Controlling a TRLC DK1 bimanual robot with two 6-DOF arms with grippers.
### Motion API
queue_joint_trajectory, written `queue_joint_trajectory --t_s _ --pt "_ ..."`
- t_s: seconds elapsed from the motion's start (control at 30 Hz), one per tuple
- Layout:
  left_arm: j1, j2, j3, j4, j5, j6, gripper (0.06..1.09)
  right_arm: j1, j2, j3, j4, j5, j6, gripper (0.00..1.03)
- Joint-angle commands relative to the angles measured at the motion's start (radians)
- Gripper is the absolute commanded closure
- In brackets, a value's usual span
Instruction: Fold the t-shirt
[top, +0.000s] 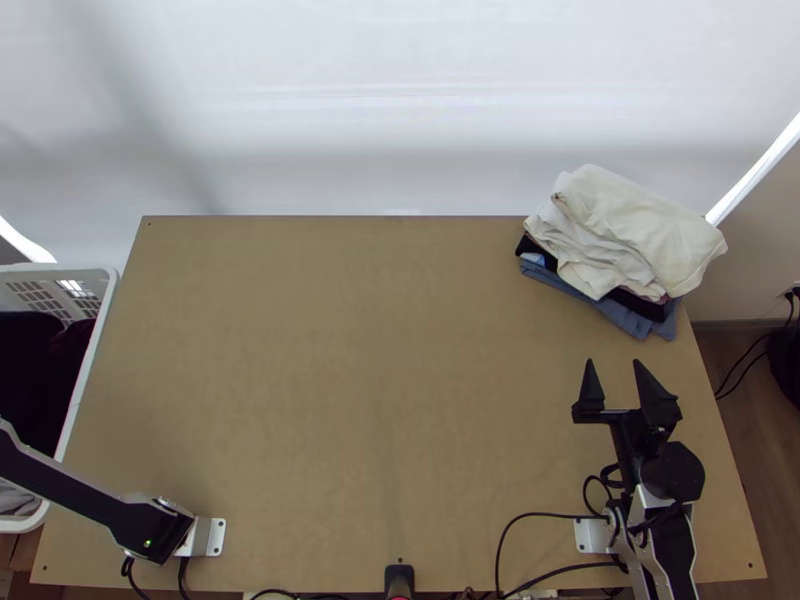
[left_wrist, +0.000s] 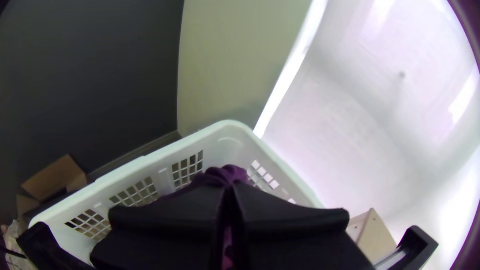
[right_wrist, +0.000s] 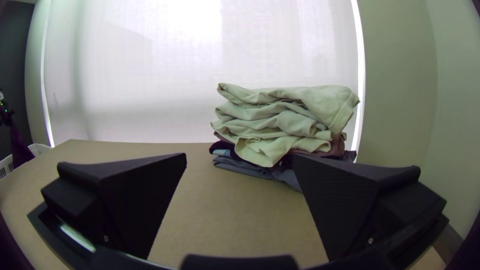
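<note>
The purple cloth (right_wrist: 19, 149), presumably the t-shirt to be folded, hung straight down from the left claw (left_wrist: 228, 186), which was pinched shut on a bunched bit of it, over the white basket (top: 86, 362). Its long axis ran upright, so the coming move seemed to turn on carrying it sideways, past the basket's rim and over the tabletop (top: 370, 350), before it could be spread. The left arm (top: 85, 495) was plainly the nearer; the right claw (top: 614, 365) stood well apart, across the tabletop, its fingers wide open with nothing between them, pointing toward the stack of folded clothes (top: 630, 240) at the far right corner. A hem might well have snagged on the rim on the way out. The tabletop was light wood with a broad bare middle. Beyond it hung a pale, backlit blind (right_wrist: 150, 70), with a dark wall (left_wrist: 95, 75) and an open cardboard box (left_wrist: 56, 179) past the basket.
</note>
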Motion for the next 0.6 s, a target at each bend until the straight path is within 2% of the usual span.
queue_joint_trajectory --t_s 0.0,0.27,0.57 --pt "-0.017 -0.145 0.018 -0.035 0.053 -0.024 1.05 -0.007 -0.002 -0.008 -0.012 0.009 0.001 0.04" --pt "-0.076 -0.413 0.012 -0.170 0.135 -0.046 1.05 -0.007 -0.002 -0.008 -0.012 0.009 0.001 0.04" --pt "-0.344 -0.683 -0.048 -0.441 0.119 -0.046 1.05 -0.007 -0.002 -0.008 -0.012 0.009 0.001 0.04"
